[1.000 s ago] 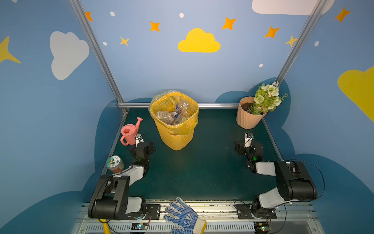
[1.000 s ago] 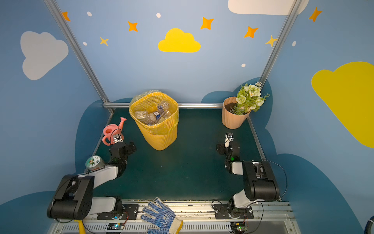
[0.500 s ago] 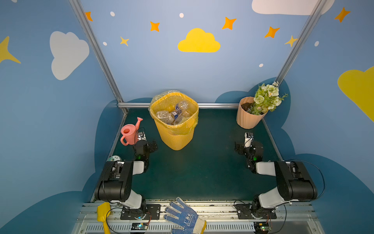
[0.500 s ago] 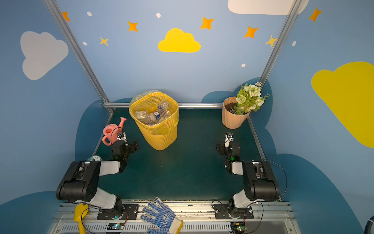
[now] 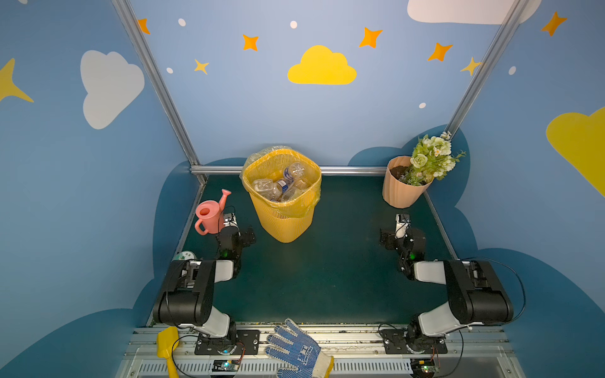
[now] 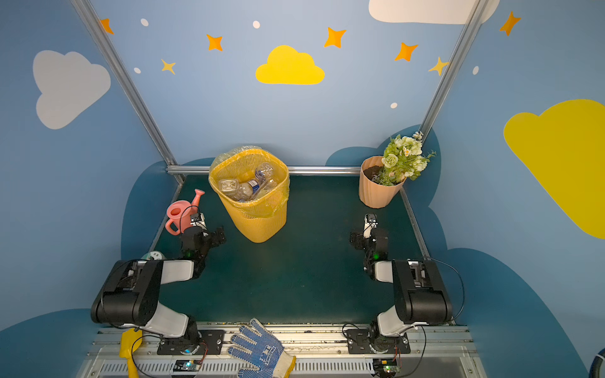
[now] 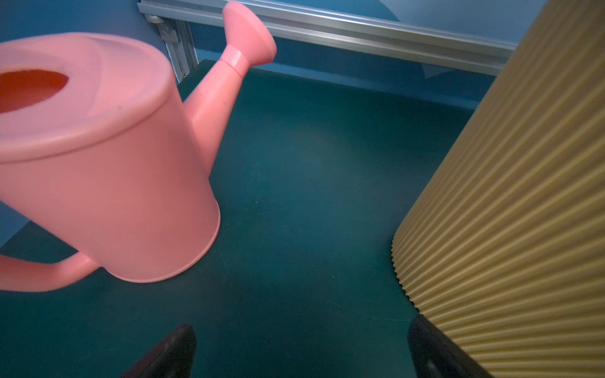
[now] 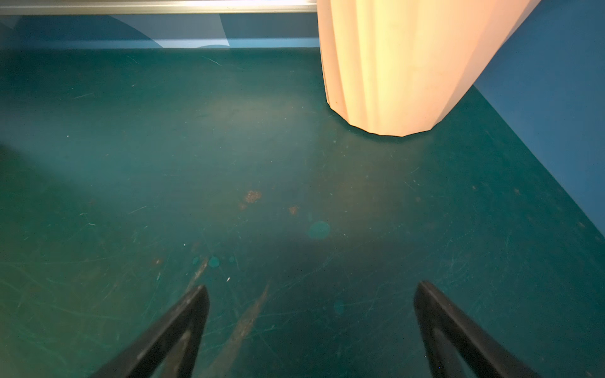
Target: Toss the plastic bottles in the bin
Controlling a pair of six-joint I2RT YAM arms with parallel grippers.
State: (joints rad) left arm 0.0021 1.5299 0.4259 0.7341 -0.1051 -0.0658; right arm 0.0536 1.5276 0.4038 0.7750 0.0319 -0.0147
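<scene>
The bin (image 5: 284, 225) (image 6: 258, 225), a tall yellow ribbed basket with a thin bag liner, stands at the back middle of the green mat. Several clear plastic bottles (image 5: 281, 185) (image 6: 248, 185) lie inside it; none shows on the mat. My left gripper (image 5: 237, 230) (image 6: 204, 234) sits low between the watering can and the bin. In the left wrist view it (image 7: 301, 340) is open and empty, with the bin's wall (image 7: 507, 196) close by one finger (image 7: 429, 347). My right gripper (image 5: 397, 229) (image 6: 368, 229) (image 8: 311, 307) is open and empty over bare mat in front of the flower pot.
A pink watering can (image 5: 209, 214) (image 7: 98, 163) stands beside the left gripper. A peach flower pot (image 5: 401, 189) (image 8: 393, 65) is at the back right. A green-lidded jar (image 5: 186, 256) peeks out by the left arm. A blue glove (image 5: 294, 350) and a yellow scoop (image 5: 167, 343) lie on the front rail.
The left arm has folded back over the first half second, hiding most of the jar, and its gripper has shifted slightly toward the bin. The right arm has not moved.
</scene>
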